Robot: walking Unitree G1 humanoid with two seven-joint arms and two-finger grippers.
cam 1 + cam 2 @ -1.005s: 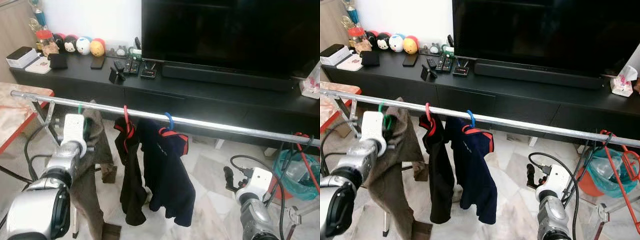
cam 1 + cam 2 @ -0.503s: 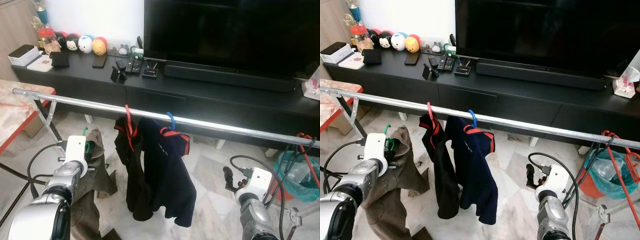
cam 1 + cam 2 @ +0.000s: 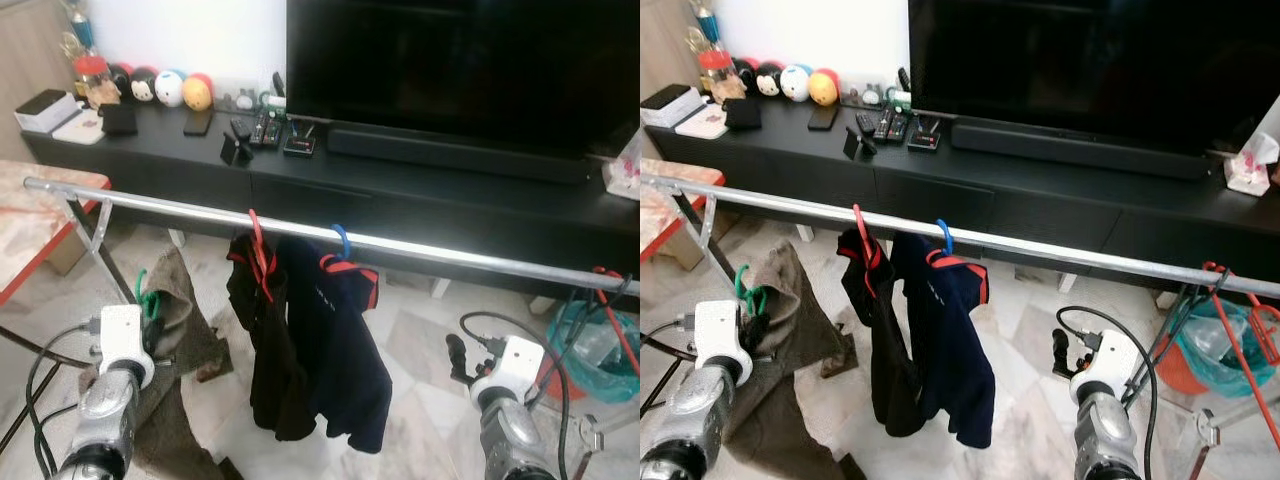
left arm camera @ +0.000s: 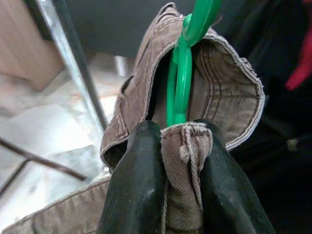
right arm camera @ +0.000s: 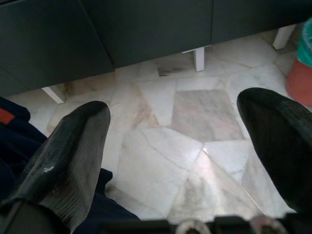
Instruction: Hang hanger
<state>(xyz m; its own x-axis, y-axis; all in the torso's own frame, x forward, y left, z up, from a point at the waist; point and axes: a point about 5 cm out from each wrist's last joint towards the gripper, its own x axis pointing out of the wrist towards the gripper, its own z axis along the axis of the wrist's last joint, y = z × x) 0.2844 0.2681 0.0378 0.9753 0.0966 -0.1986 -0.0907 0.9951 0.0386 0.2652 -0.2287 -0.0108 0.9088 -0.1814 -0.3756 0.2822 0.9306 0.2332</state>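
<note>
left end effector [image 4: 178,165] grips green hanger [image 4: 181,73] below rail [image 3: 180,207]; right end effector [image 5: 185,146] spread.

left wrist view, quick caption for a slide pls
Left gripper shut on brown trousers draped on a green hanger, below the rail.

Left tool [image 4: 178,161] low at the robot's left, fingers clamped; right tool [image 5: 178,146] low, fingers spread.

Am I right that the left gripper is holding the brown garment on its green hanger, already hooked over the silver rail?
Not quite. The left gripper does hold the brown garment on its green hanger, but the left eye view shows it below the silver rail, not hooked on.
</note>
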